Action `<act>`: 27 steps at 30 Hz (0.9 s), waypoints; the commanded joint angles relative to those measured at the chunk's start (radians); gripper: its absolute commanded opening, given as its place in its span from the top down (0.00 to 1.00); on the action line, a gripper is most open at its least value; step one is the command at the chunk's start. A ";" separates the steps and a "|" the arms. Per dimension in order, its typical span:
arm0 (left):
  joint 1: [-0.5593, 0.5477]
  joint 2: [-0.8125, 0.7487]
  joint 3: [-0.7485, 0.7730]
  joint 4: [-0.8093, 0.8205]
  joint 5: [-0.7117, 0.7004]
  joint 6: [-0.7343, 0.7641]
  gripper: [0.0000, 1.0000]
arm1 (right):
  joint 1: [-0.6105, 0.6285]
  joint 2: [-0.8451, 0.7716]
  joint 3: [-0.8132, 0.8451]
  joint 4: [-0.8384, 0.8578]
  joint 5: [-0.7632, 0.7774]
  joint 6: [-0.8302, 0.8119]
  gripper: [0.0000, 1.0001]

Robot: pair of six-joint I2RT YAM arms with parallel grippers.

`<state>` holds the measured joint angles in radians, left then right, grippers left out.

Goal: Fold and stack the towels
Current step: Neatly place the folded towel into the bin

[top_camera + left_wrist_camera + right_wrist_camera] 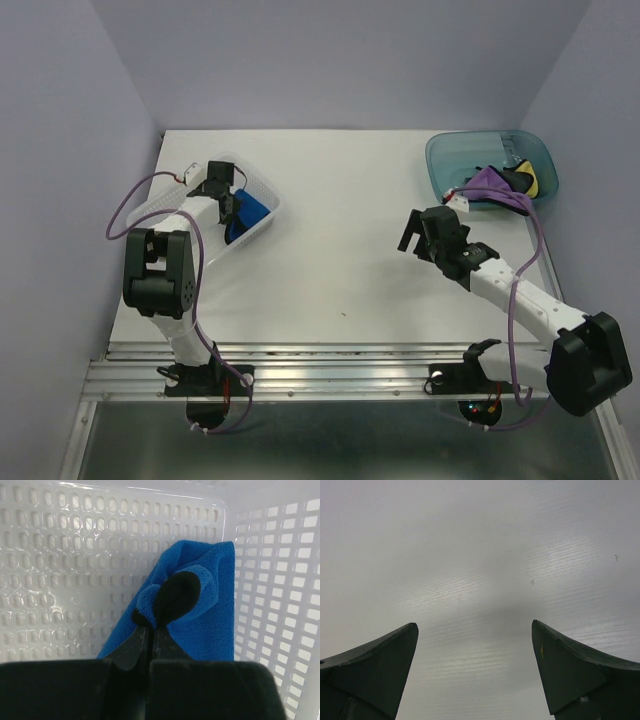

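Note:
A folded blue towel (212,605) lies in the right corner of the clear perforated tray (75,570). My left gripper (149,622) is shut on a fold of it, where the black reverse face bulges out. Seen from above, the blue towel (250,212) sits in the tray (262,186) at the table's left, under my left gripper (232,208). Purple (490,182) and yellow (532,181) towels lie bunched in the teal tub (450,160) at the back right. My right gripper (412,232) hangs open over bare table, its fingers (380,655) wide apart with nothing between them.
The white table (340,270) ends at a metal rail along its near edge, where both arm bases are bolted. Purple cables loop along each arm. Lilac walls close in the left, back and right sides.

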<state>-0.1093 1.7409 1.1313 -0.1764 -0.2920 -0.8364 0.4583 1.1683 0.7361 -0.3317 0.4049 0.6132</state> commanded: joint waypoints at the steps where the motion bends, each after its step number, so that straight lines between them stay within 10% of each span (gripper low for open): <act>1: 0.007 -0.018 -0.018 -0.018 -0.033 -0.021 1.00 | -0.006 -0.001 0.006 0.029 0.026 -0.006 0.00; 6: 0.013 -0.011 -0.027 -0.025 -0.027 -0.015 1.00 | -0.006 -0.007 0.006 0.028 0.026 -0.007 0.00; 19: 0.014 -0.142 0.013 -0.084 -0.039 0.049 0.30 | -0.006 -0.022 0.008 0.023 0.028 -0.004 0.00; 27: 0.013 -0.256 0.016 -0.100 0.014 0.111 0.11 | -0.006 -0.041 0.025 0.000 0.049 -0.001 0.00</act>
<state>-0.1009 1.5627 1.1210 -0.2634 -0.2962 -0.7803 0.4583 1.1618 0.7364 -0.3340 0.4122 0.6132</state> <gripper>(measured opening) 0.851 0.998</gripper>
